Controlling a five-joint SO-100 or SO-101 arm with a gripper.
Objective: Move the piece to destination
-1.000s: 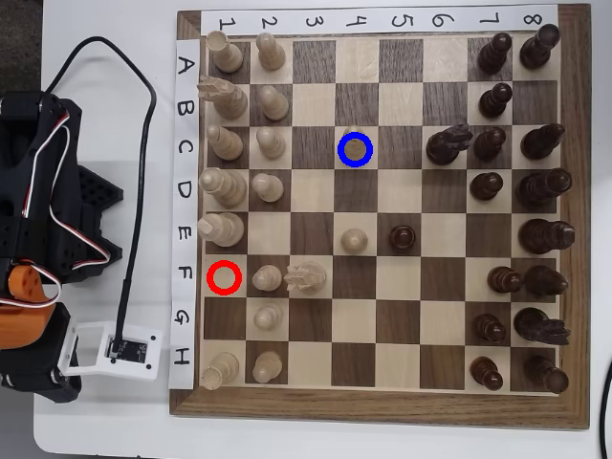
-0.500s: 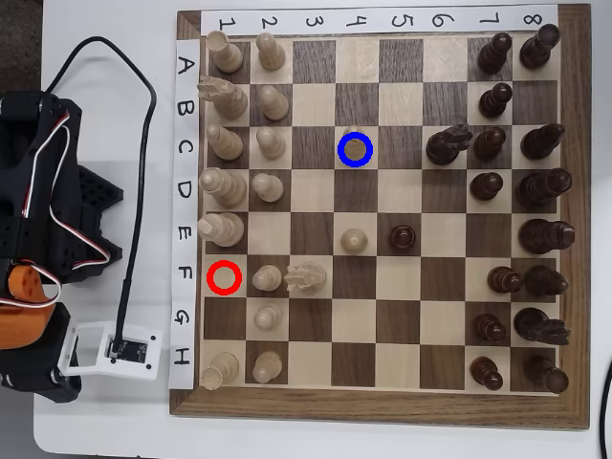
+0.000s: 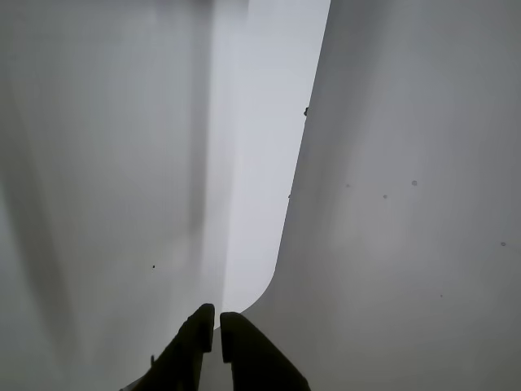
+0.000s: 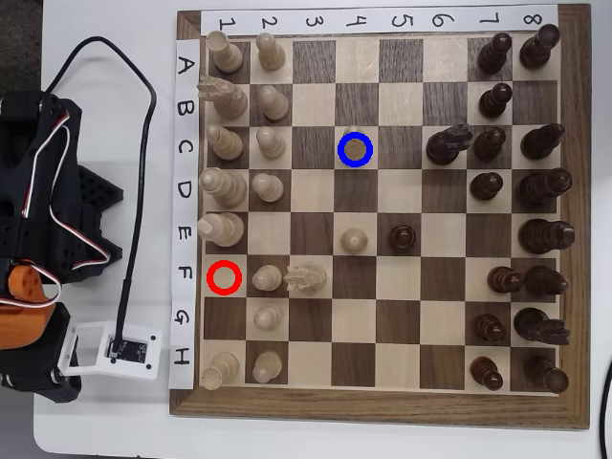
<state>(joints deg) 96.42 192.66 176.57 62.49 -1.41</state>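
Note:
In the overhead view the piece (image 4: 356, 150), a pale cream chess piece seen from the top, stands inside the blue ring of the destination (image 4: 341, 139), a light square at row C, column 4. The arm (image 4: 38, 191) is folded at the left, off the board, far from the piece. Its fingers cannot be made out in that view. In the wrist view my gripper (image 3: 217, 319) shows two dark fingers (image 3: 191, 350) at the bottom edge, nearly touching, with nothing between them. That view shows only plain white surfaces, with no board or piece.
A red ring (image 4: 224, 277) marks an empty light square at row F, column 1. Pale pieces fill columns 1 and 2, dark pieces columns 7 and 8. A pale pawn (image 4: 355, 240), dark pawn (image 4: 403, 236), pale knight (image 4: 306, 278) and dark knight (image 4: 448, 143) stand mid-board. The arm's white camera mount with a black cable lies left.

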